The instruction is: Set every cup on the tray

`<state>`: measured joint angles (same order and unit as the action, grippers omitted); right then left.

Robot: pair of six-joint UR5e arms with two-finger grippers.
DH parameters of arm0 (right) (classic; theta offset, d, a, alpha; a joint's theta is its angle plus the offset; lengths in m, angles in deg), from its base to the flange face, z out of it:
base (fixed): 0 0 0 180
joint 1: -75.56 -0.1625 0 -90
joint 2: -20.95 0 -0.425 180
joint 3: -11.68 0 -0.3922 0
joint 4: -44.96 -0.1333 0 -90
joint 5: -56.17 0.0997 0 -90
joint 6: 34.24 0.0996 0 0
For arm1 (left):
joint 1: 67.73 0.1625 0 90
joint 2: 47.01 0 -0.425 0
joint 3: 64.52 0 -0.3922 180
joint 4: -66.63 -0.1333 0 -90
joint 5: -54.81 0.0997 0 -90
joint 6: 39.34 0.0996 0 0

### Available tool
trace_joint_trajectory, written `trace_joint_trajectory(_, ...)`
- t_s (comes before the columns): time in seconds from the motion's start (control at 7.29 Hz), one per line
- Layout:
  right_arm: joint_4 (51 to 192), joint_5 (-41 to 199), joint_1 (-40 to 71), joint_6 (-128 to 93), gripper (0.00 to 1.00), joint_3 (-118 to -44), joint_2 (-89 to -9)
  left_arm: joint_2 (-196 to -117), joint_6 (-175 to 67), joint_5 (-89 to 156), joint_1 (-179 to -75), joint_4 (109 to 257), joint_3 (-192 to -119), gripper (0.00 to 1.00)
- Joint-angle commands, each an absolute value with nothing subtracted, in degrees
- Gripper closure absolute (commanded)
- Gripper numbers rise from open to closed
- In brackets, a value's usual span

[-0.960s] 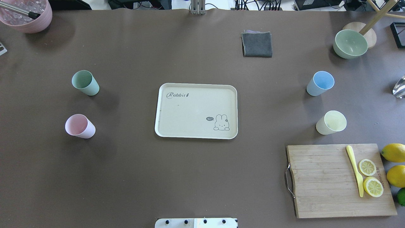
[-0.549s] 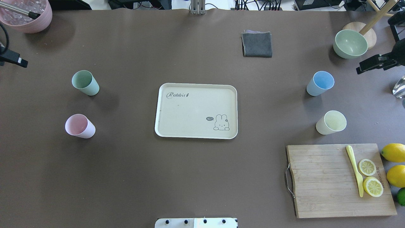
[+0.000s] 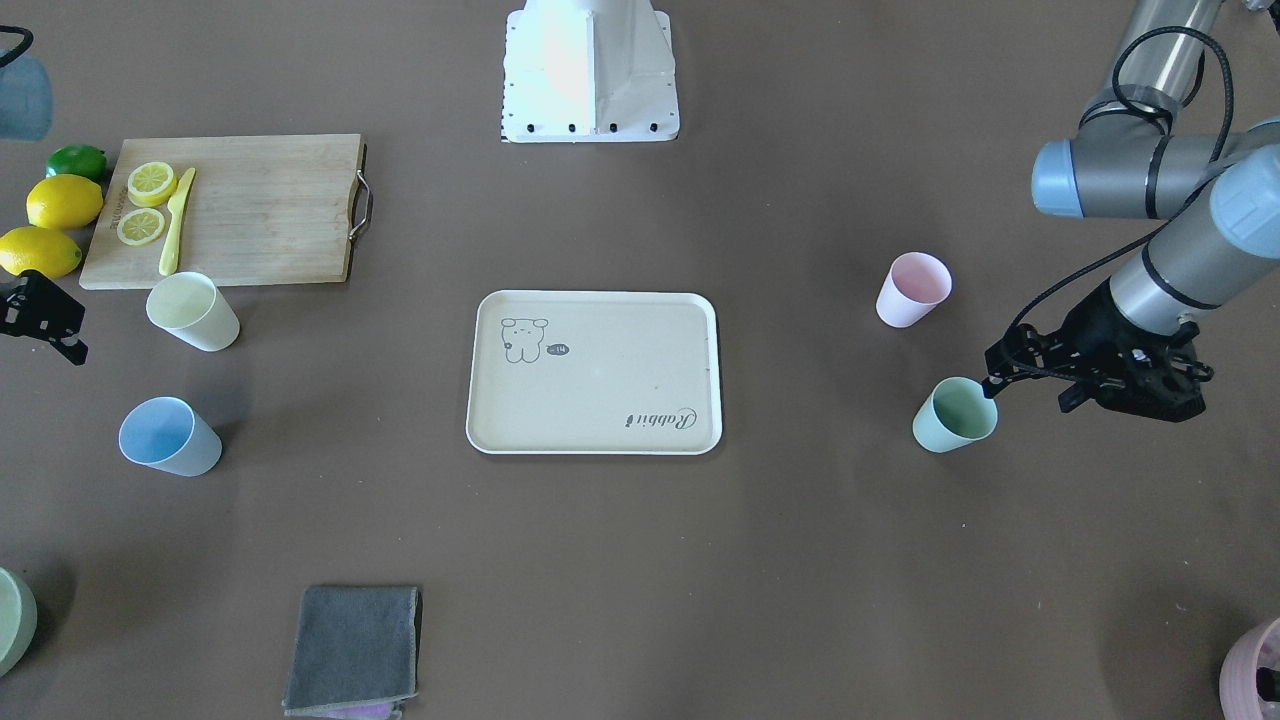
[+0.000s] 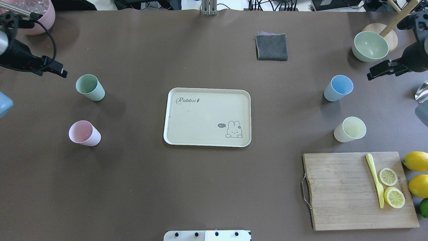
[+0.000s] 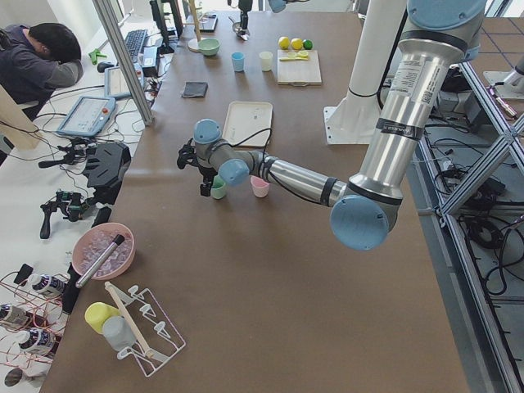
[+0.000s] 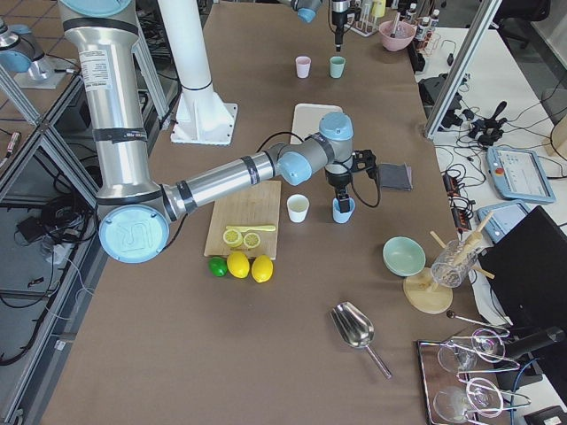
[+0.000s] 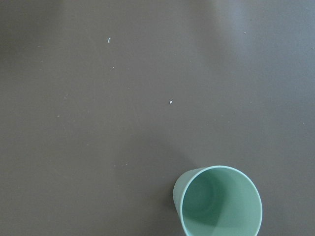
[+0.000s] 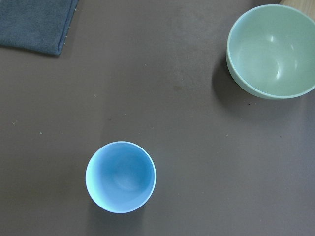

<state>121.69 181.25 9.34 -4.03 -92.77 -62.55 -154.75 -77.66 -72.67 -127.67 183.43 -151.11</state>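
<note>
The cream tray (image 4: 200, 117) lies flat at the table's centre and also shows in the front view (image 3: 600, 380). No cup is on it. The mint green cup (image 4: 89, 87) and pink cup (image 4: 84, 133) stand upright to its left. The light blue cup (image 4: 338, 88) and pale yellow cup (image 4: 349, 129) stand upright to its right. My left gripper (image 4: 62, 72) hovers just left of the mint cup (image 3: 955, 415); its jaws look open and empty (image 3: 1028, 392). My right gripper (image 4: 371, 74) hovers right of and beyond the blue cup (image 8: 120, 176), looks open and holds nothing.
A wooden cutting board (image 4: 337, 190) with a yellow knife (image 4: 375, 179) and lemon slices lies front right, with whole lemons (image 4: 416, 161) beside it. A sage bowl (image 4: 370, 46) stands back right, a grey cloth (image 4: 271, 47) at the back, a mauve pot (image 4: 36, 21) back left.
Both arms have come in from the table's sides: the left gripper rightward toward the mint cup, the right gripper leftward toward the blue cup. Cups and tray have not moved.
</note>
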Motion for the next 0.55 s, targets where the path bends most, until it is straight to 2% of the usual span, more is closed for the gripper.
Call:
trace_joint_trajectory(0.0, 121.7, 181.2, 9.4, -4.1, 0.00, -92.7, -62.6, -155.6, -77.8, -70.9, -125.9, 187.6, -146.5, 0.17)
trace_joint_trajectory(0.27, 121.7, 181.2, 9.4, -4.1, 0.00, -92.7, -62.6, -155.6, -77.8, -70.9, -125.4, 188.1, -146.5, 0.85)
trace_joint_trajectory(0.41, 121.7, 181.2, 9.4, -4.0, 0.00, -92.7, -62.6, -155.6, -77.9, -71.0, -125.4, 188.4, -147.1, 1.00)
